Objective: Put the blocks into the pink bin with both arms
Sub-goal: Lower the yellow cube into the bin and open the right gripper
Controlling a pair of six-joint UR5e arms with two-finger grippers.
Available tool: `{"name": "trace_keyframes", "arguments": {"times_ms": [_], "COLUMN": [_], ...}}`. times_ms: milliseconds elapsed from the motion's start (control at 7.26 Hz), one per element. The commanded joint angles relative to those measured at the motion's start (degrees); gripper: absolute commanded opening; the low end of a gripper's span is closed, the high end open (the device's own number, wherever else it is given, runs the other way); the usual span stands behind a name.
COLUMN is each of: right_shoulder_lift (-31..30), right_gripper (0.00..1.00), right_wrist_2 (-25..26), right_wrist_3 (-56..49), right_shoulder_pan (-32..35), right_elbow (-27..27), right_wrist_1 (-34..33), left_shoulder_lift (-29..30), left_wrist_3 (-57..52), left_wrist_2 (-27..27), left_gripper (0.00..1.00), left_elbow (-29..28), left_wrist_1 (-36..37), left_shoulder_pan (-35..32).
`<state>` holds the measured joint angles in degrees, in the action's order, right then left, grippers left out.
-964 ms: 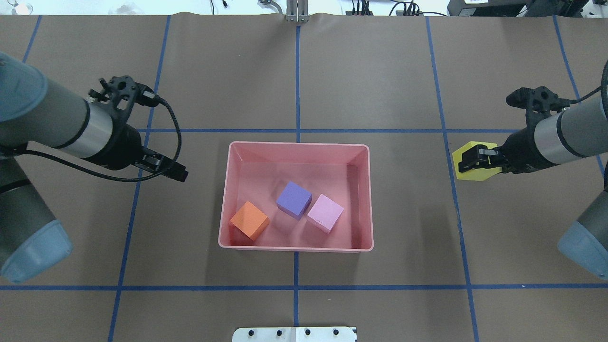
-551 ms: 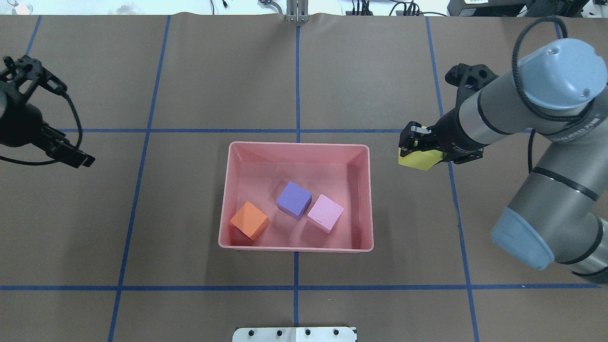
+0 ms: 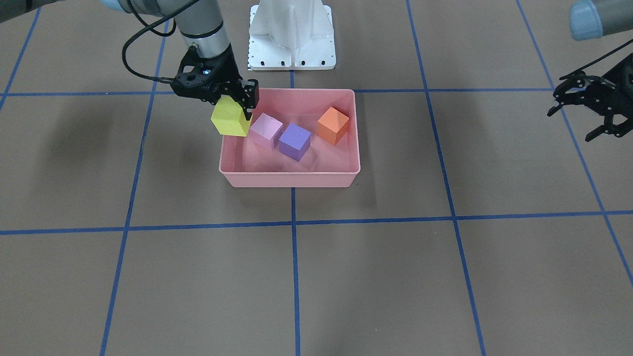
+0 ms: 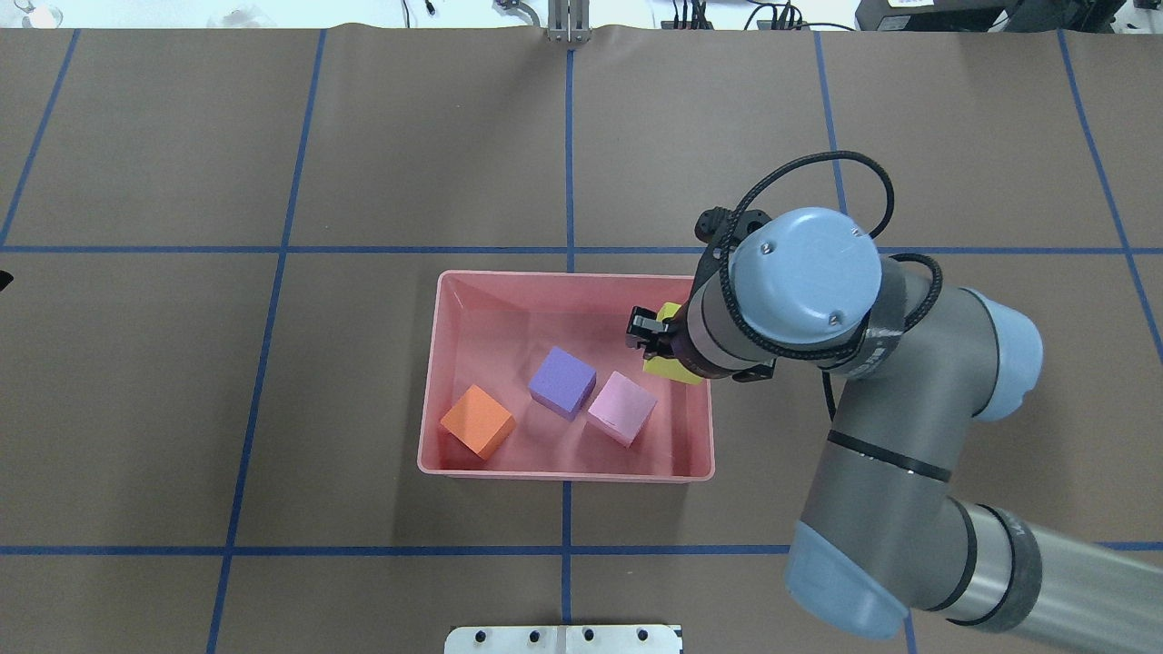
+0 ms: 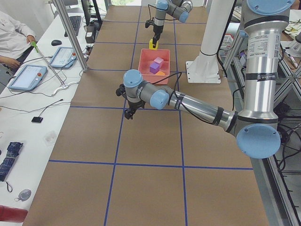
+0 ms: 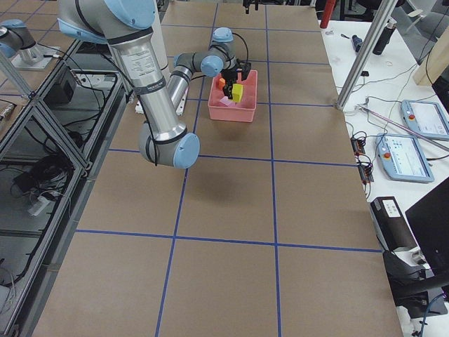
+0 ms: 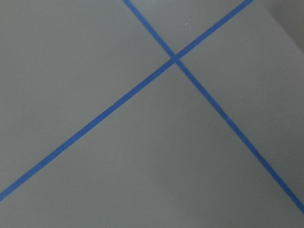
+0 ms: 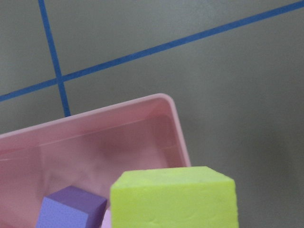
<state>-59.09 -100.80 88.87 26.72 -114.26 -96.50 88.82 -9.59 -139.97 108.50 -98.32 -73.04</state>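
Stands at 3 of 4 done, by the look of it. Reading the overhead view left to right, on the floor of the pink bin (image 4: 563, 474): orange cube (image 4: 478, 421) near the front-left corner, purple cube (image 4: 562, 382) near it toward the middle, light pink cube (image 4: 621, 408) just beside the purple one. Leaves only the yellow cube (image 4: 670, 368), hanging over the bin's right end, just inside the right wall, clear of the floor and not yet let go. Probably needs no more than a short descent and a release to finish.

Now the fingers. For the left gripper (image 3: 571, 123): well apart from the bin, above bare table (image 3: 445, 277), fingers spread wide with nothing between them. Shows only table and crossing blue tape lines (image 7: 175, 58) in its wrist view. For the right gripper (image 3: 230, 106): fingers clenched on the yellow cube across 2 opposite faces, 1 finger plainly visible on the side toward the bin's middle in the front-facing view. Touches nothing else, as far as can be told. Appears close to the light pink cube from that side, yet seems to sit higher.
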Motion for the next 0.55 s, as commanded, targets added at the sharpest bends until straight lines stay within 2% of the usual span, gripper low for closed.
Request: {"name": "trace_keyframes", "arguments": {"times_ms": [0,276,413], "right_shoulder_lift": [1.25,1.26,0.99], "right_gripper": [1.00,1.00,1.00], "right_wrist_2": [5.86,4.66,-1.27], "right_wrist_3": [1.40,-1.57,-5.94], "right_shoulder_pan": [-3.34,0.06,5.48], "right_elbow": [0.97,0.53,0.53], "right_wrist_1": [-2.10,-2.55,-2.55], "left_shoulder_lift": [-0.23,-0.23,-0.31], "left_wrist_3": [-0.61,-0.61,-0.96], "left_wrist_2": [-0.75,-0.48,-0.14], "left_gripper": [1.00,1.00,1.00], "left_elbow": [-1.01,-3.02,-4.42], "left_wrist_1": [0.06,-0.20,-0.55], "left_shoulder_pan": [-0.79,-2.45,-3.16]}}
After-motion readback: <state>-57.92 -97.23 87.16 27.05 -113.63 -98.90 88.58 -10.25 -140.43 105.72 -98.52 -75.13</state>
